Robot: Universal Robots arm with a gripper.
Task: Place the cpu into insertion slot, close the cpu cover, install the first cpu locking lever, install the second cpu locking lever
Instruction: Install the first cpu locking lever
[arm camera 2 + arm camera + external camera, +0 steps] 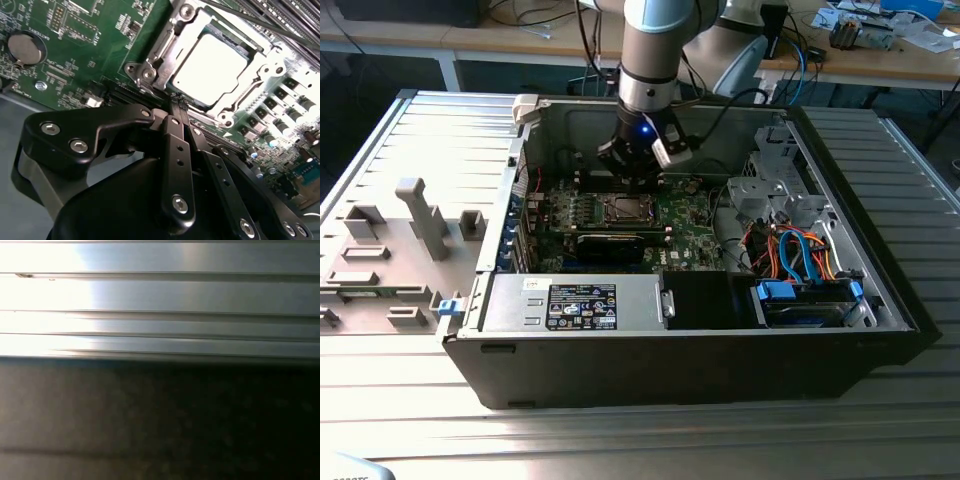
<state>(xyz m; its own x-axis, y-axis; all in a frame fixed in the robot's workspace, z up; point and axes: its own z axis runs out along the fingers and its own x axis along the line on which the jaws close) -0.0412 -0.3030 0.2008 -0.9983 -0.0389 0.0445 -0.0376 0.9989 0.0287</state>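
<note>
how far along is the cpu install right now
The cpu already sits in the insertion slot, with the cpu cover closed flat around it. The hand, fingers together and empty, is at the socket's edge. Whether either locking lever is latched cannot be told.

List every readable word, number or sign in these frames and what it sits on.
Only "ROBOTS" can be read in these frames, partly cut off, on the pale part at the bottom left corner of the exterior view.
power supply label, exterior view: dark sticker with print and marks, too small to read.
motherboard, second wrist view: white lettering, too blurred to read.
cpu: top washed out by glare, no text shows.
</note>
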